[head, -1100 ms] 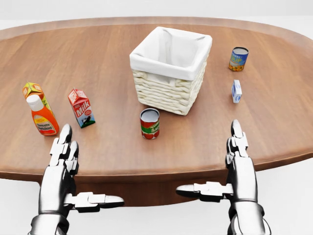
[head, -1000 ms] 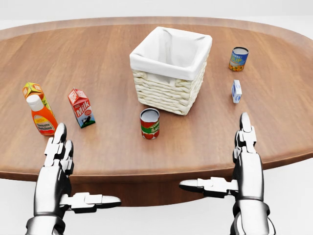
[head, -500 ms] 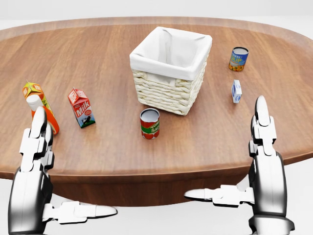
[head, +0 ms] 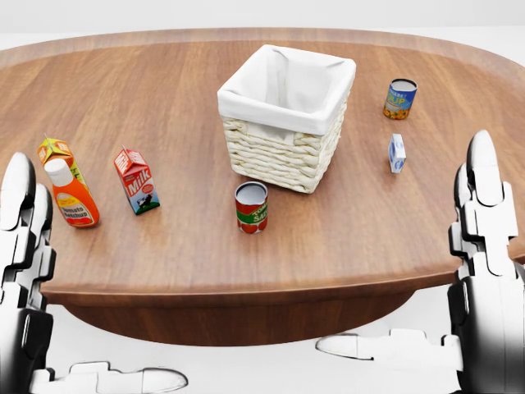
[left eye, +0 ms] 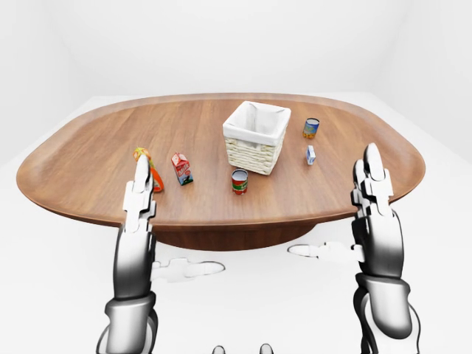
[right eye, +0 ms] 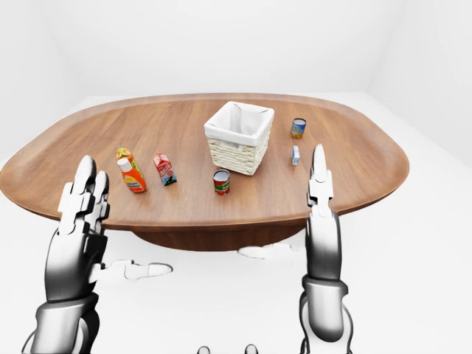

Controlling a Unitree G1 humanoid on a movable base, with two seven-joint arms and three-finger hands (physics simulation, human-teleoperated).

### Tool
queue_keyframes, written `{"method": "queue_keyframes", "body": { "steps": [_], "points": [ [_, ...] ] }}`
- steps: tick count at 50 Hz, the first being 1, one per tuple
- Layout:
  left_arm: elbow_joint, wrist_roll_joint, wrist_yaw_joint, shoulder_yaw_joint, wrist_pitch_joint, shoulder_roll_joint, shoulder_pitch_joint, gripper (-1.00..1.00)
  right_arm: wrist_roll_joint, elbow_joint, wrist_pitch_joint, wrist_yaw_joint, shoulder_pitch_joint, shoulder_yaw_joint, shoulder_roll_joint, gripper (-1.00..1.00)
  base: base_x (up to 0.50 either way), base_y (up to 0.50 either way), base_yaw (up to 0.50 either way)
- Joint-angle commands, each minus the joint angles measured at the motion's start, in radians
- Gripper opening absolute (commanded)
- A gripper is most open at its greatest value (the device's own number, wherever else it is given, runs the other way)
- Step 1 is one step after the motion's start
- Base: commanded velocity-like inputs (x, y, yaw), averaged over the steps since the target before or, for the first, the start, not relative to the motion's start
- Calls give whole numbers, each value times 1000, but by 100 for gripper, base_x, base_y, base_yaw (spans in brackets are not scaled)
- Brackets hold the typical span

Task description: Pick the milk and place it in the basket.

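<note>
My left hand (head: 20, 271) and my right hand (head: 484, 271), both jointed polished metal, stand upright at the near edge of an oval, wood-grained table (head: 189, 98). On each, the long fingers (head: 18, 190) point straight up, pressed side by side, while the thumb sticks out sideways toward the other hand; both hands are open and hold nothing, touching nothing on the table.

The milk (head: 136, 180), a small red and white gable-topped carton, stands upright beyond my left fingertips and toward my right hand, apart from both hands. Just beyond my left fingers stands an orange sauce bottle (head: 71, 195) with a white cap, and touching or just behind it an orange-and-yellow carton (head: 56, 151).

Between my two hands, farther out, sits the basket (head: 287, 119): square, woven of pale wicker, lined with white cloth folded over its rim. Its inside shows only the cloth lining. A red-labelled tin can (head: 251, 207) stands upright on my side of the basket. Beyond my right fingers are a small blue and white carton (head: 397, 153) and, farther still, a blue-and-yellow can (head: 400, 98).
</note>
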Motion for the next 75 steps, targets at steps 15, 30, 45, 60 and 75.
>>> {"method": "queue_keyframes", "body": {
  "steps": [15,30,45,60,75],
  "points": [
    [-86,14,-13,-24,0,9,41,100,3,-111,0,26,42,18,-1,100,0,0,0],
    [-58,19,-5,-37,-22,14,44,100,7,-110,0,24,41,12,0,100,0,0,0],
    [-52,18,-4,-36,-22,15,39,100,12,-123,0,26,48,15,1,100,21,0,0],
    [-64,20,-2,-42,-21,19,46,100,8,-139,0,31,52,18,0,100,16,0,0],
    [-75,31,-5,-47,-6,18,37,100,4,-150,0,32,57,29,-4,100,16,0,0]
  ]
}}
